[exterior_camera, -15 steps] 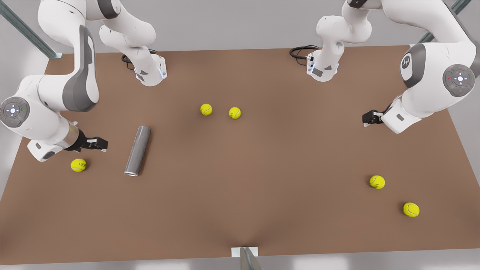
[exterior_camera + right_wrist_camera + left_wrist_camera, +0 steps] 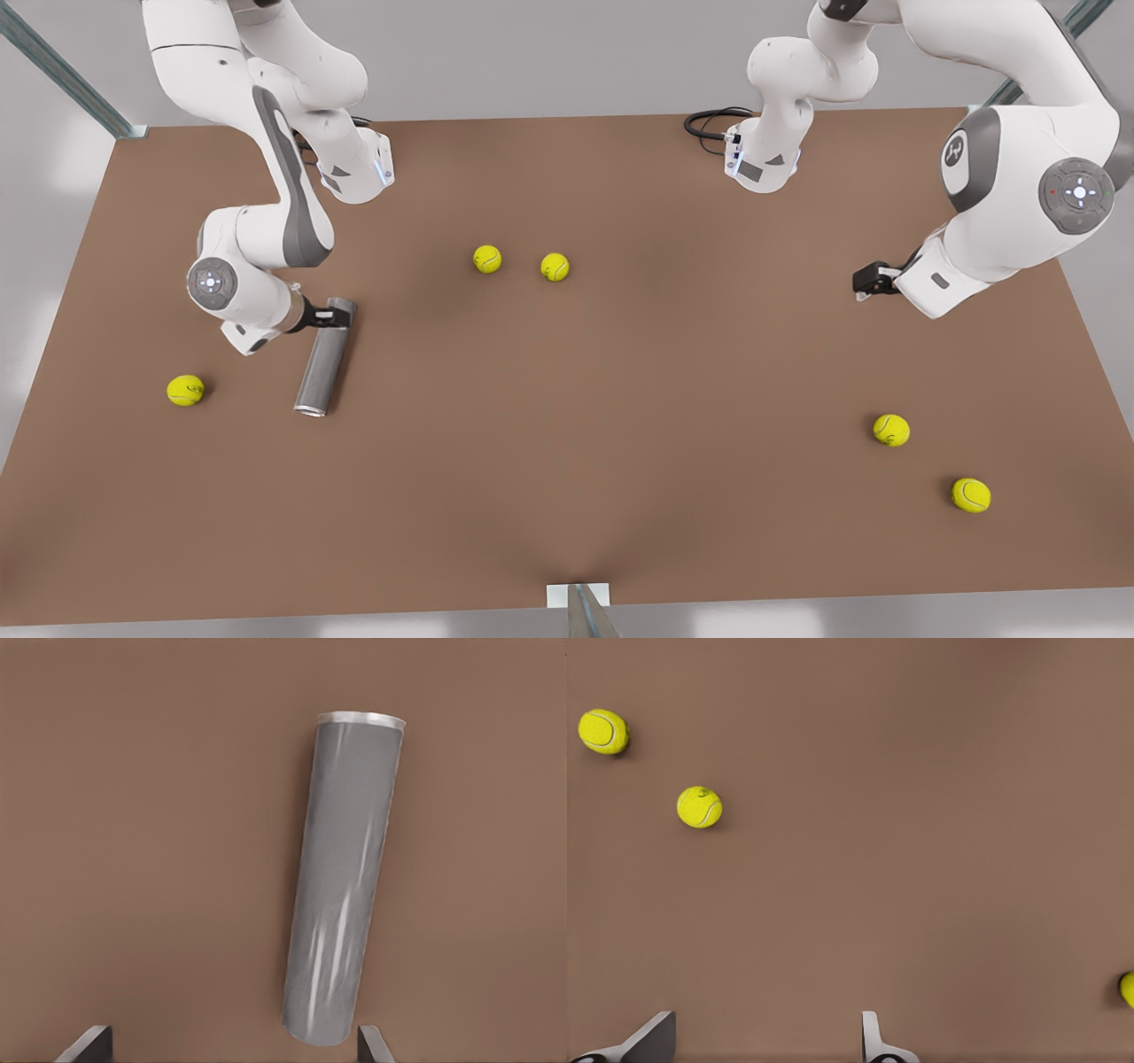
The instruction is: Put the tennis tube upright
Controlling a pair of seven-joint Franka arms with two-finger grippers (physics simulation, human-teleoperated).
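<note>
The tennis tube (image 2: 321,368) is a plain grey cylinder lying flat on the brown table (image 2: 620,399), toward the front view's left, its silvery rim at the near end. My right gripper (image 2: 335,316) is at the tube's far, plain end. In the right wrist view the tennis tube (image 2: 345,877) runs away from the right gripper (image 2: 230,1050), which is open, with the plain end between its fingertips (image 2: 372,1043). My left gripper (image 2: 864,282) waits at the front view's right. The left gripper (image 2: 762,1045) is open over bare table.
Several tennis balls lie around: one (image 2: 185,390) near the tube, two (image 2: 486,259) (image 2: 555,267) at the middle back, two (image 2: 890,430) (image 2: 971,494) at the near right. The arm bases (image 2: 354,168) (image 2: 762,159) and a black cable (image 2: 709,120) are at the back edge.
My right arm swung in from the table's left edge, carrying its gripper to the tube's far end. The tube, the balls and the left arm have stayed put.
</note>
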